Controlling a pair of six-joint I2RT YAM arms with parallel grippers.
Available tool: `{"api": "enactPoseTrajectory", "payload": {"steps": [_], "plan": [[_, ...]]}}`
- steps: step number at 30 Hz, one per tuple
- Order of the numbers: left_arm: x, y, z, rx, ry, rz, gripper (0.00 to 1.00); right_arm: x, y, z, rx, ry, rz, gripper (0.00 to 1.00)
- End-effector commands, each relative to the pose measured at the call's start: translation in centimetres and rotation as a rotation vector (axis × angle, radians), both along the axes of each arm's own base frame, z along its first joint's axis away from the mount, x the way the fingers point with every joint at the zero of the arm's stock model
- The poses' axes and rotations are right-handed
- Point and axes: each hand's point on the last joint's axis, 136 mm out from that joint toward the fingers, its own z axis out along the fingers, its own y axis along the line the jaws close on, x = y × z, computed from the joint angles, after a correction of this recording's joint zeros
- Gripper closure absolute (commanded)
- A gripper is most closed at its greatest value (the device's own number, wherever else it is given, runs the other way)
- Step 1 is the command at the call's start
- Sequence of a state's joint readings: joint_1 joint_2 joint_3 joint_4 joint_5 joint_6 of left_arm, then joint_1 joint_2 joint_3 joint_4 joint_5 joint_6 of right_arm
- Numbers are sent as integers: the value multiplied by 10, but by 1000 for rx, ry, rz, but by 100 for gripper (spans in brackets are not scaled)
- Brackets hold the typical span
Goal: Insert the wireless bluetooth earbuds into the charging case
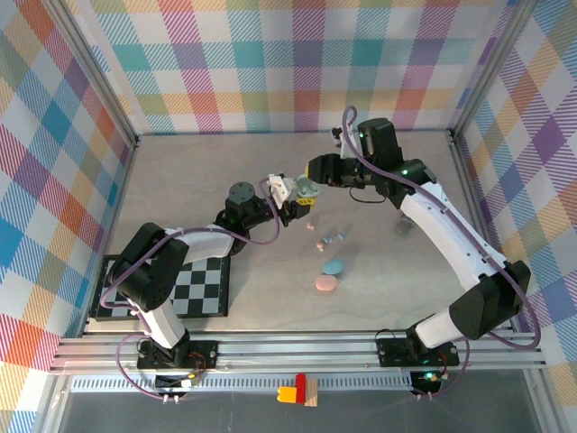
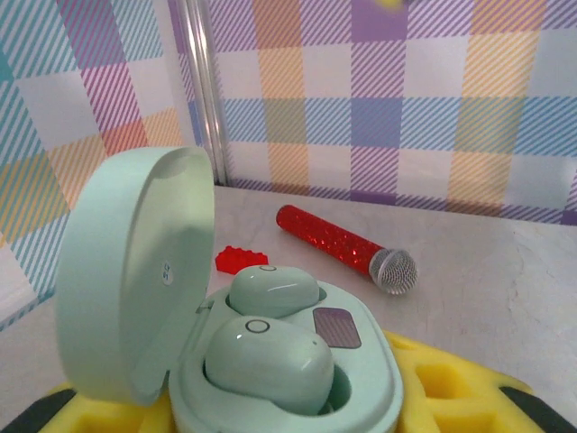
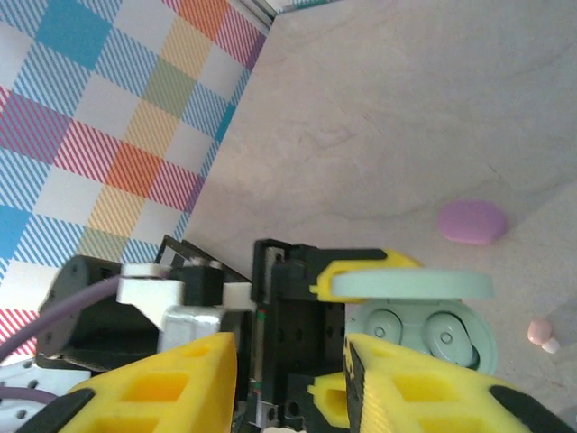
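Table [image 1: 180, 198], centre toward the near edge: pink case [image 1: 325, 284], blue case [image 1: 334, 267] and loose buds [image 1: 330, 240], apparently still to be housed. Farther, held above the centre: mint charging case [image 2: 383, 383], lid up, two glossy mint earbuds [image 2: 269, 359] seated. Left gripper [image 1: 296, 207] clamps it. Right gripper [image 3: 288, 352] is spread, empty.

A lab test cell — plaid walls [image 1: 270, 63] box in a pale desk [image 1: 180, 180]; left arm [image 1: 149, 271] and right arm [image 1: 442, 225] are bolted to metal rails [image 1: 297, 350] beside a checkerboard [image 1: 203, 290].
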State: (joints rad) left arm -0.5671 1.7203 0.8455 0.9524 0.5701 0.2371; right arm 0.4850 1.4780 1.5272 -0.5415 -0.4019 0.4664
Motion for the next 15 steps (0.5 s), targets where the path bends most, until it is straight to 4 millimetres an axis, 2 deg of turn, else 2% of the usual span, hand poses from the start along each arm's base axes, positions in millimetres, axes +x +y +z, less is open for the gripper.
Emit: {"api": "enactPoseTrajectory", "payload": {"steps": [1, 8, 12, 15], "plan": [[-11, 5, 19, 7, -80, -27, 70, 11, 3, 4, -30, -26, 23, 65], [-15, 4, 31, -10, -93, -38, 70, 26, 17, -18, -46, 48, 67, 68], [-9, 9, 39, -56, -81, 0, 70, 20, 11, -35, -76, 90, 67, 68], [-7, 10, 48, -89, -78, 3, 70, 10, 6, -39, -75, 107, 72, 69]]}}
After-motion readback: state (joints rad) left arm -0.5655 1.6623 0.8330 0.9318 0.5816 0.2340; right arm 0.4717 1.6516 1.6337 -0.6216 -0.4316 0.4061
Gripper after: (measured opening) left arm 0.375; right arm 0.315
